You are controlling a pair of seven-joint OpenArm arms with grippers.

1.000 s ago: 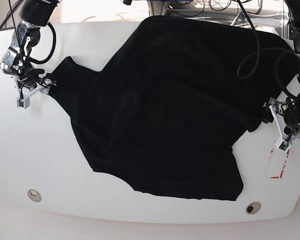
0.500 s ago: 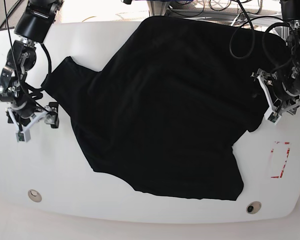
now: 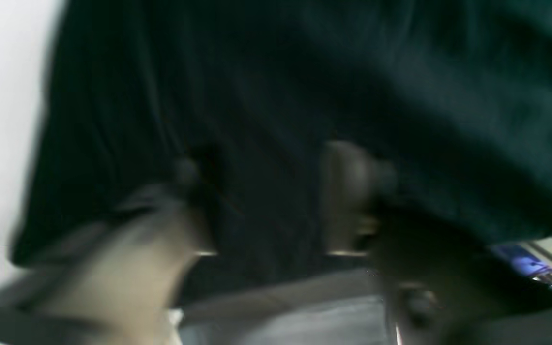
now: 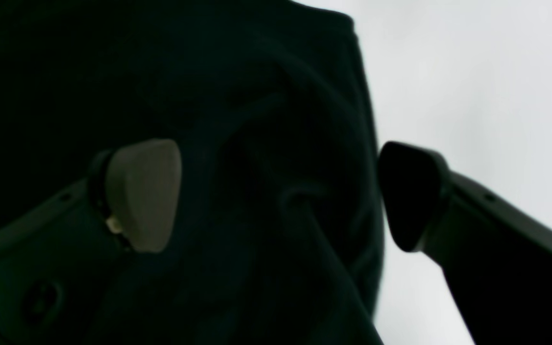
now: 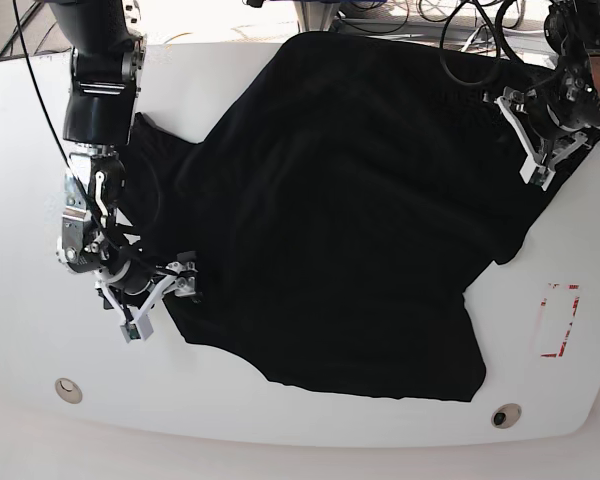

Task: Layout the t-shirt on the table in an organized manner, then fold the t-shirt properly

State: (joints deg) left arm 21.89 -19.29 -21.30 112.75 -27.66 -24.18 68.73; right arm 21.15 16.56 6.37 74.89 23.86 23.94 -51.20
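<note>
Base view gives us the whole picture: the t-shirt (image 5: 340, 210) sprawls black across the white desk (image 5: 40, 330), one edge running up to the far rim, a lower corner pointing toward the near right, and a sleeve-like flap poking out on the view's left. A red dashed rectangle (image 5: 558, 320) sits on bare desk well apart from the cloth's right edge, and two small round holes (image 5: 68, 388) lie near the front rim. None of that reaches the wrist cameras.

From the right wrist we get what the base view cannot: our right gripper (image 4: 281, 196) with its fingers (image 4: 144, 194) spread wide, one pale pad over the black cloth, the dark one over bare white desk, and the shirt's edge with a small raised fold running between them. Nothing is pinched there. In the base view this gripper (image 5: 165, 295) hangs at the shirt's left edge, low on that side.

From the left wrist it is all motion blur. We see our left gripper (image 3: 266, 201) with its fingers (image 3: 348, 191) part-way apart and dark cloth filling the gap, yet we cannot tell whether they pinch it or just hover over it. In the base view that gripper (image 5: 532, 135) is over the shirt's far right part.

The shirt itself is plain black, soft, creased in long shallow ridges, and lies askew, not squared to the desk.
</note>
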